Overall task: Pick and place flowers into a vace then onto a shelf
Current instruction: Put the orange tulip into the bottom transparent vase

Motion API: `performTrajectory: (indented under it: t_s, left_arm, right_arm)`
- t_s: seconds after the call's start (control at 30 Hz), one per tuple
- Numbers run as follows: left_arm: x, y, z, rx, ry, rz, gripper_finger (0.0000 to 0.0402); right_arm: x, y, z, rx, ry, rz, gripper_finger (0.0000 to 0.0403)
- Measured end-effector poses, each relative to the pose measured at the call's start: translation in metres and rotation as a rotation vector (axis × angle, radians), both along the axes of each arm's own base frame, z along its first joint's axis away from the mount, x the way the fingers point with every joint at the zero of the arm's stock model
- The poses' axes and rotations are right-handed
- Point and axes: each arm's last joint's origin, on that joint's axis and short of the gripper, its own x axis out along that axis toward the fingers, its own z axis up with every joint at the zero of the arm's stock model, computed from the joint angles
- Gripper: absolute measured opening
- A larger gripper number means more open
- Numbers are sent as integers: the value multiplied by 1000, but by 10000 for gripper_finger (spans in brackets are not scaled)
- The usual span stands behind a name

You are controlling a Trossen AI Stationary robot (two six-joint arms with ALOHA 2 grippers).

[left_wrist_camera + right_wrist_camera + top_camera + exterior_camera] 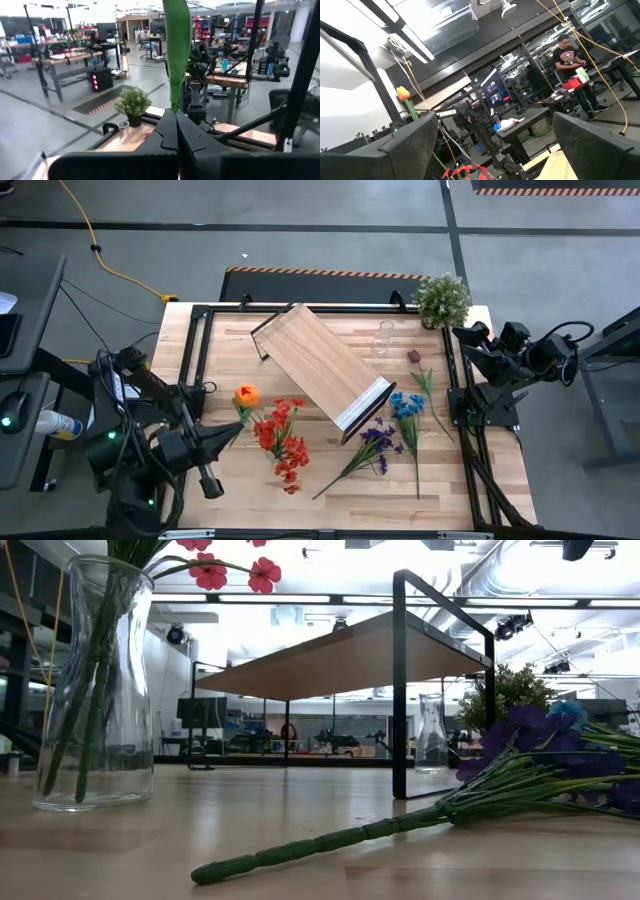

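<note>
My left gripper point(175, 112) is shut on the green stalk of an orange flower point(247, 395) near the table's left side point(233, 430). The bloom also shows far off in the right wrist view point(402, 93). Red flowers point(282, 442) stand with their stems in a clear glass vase point(85, 690). Purple flowers point(520, 770), blue flowers point(407, 406) and a maroon bloom point(414, 357) lie on the table. The shelf point(320, 368) stands on its dark frame at the table's middle. My right gripper point(495, 150) is open and raised at the right edge point(470, 342). My left gripper pinches the orange flower's green stalk point(174, 102) between its two shut fingertips. The fingers lie level and across the stalk. The stalk rises upright from the fingers, bloom at the top; its lower end is hidden below the gripper.
A second, empty glass vase point(383, 340) stands beside the shelf's far side. A bushy potted plant point(442, 298) sits at the far right corner. A dark metal frame point(195, 350) borders the tabletop. Bare wood lies along the near edge.
</note>
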Motion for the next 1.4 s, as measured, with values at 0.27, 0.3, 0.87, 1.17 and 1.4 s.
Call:
performTrajectory:
  t_s: [0.27,0.3,0.87,1.17,1.4]
  left_arm:
    - [-3,6,6,43,25,0,20]
    - [-4,7,6,40,24,-1,20]
    - [13,-13,-2,-54,-29,14,20]
    - [34,-11,6,-81,-49,79,20]
    - [46,-10,18,-69,-43,114,20]
  right_arm:
    - [0,0,0,3,4,-15,381]
    - [0,0,0,4,4,-16,381]
    - [0,-2,0,21,10,-52,381]
    - [0,-2,-1,21,11,-53,381]
    - [0,-2,-1,20,13,-52,381]
